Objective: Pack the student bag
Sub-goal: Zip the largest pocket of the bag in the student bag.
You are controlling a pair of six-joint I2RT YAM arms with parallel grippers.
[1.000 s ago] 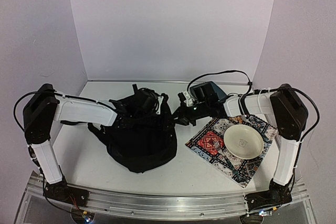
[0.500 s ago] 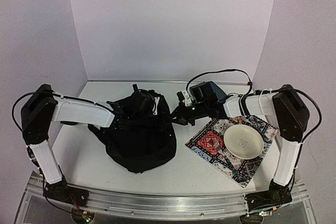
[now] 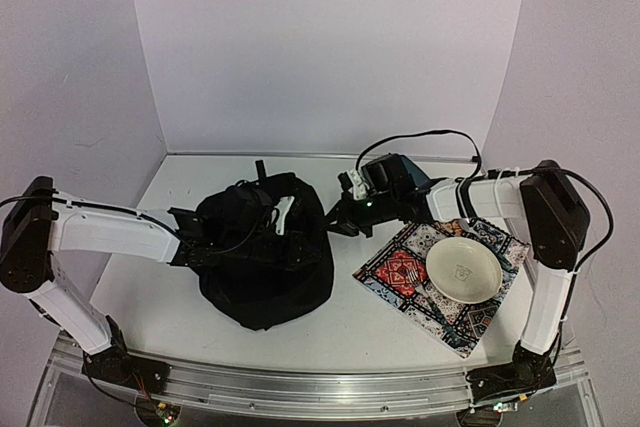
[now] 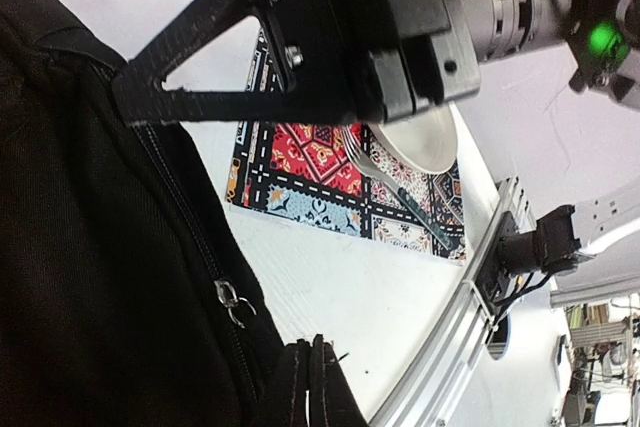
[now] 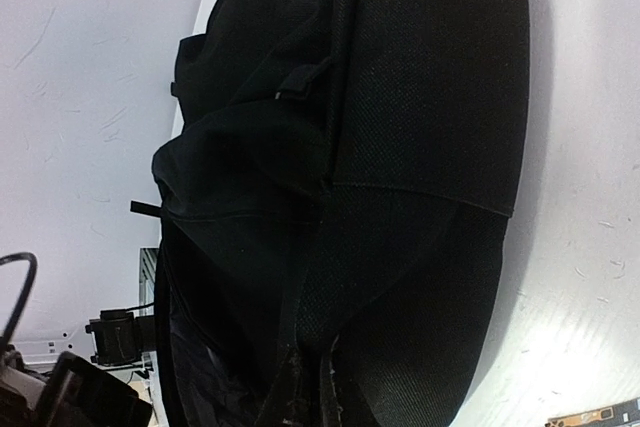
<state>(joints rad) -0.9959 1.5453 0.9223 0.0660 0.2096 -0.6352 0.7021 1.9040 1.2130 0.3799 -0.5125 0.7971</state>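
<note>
Black student bag (image 3: 262, 267) slumps on white table (image 3: 340, 332), beside patterned mat (image 3: 400, 275).

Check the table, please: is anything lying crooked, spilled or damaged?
Nothing is spilled or broken. The patterned mat lies diagonally to the front edge of the table, with a white bowl and a fork on it. The student bag is slumped in a heap, not upright.

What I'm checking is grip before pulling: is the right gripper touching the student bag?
Touching. The right wrist view shows the right gripper closed on a fold of the student bag.
</note>
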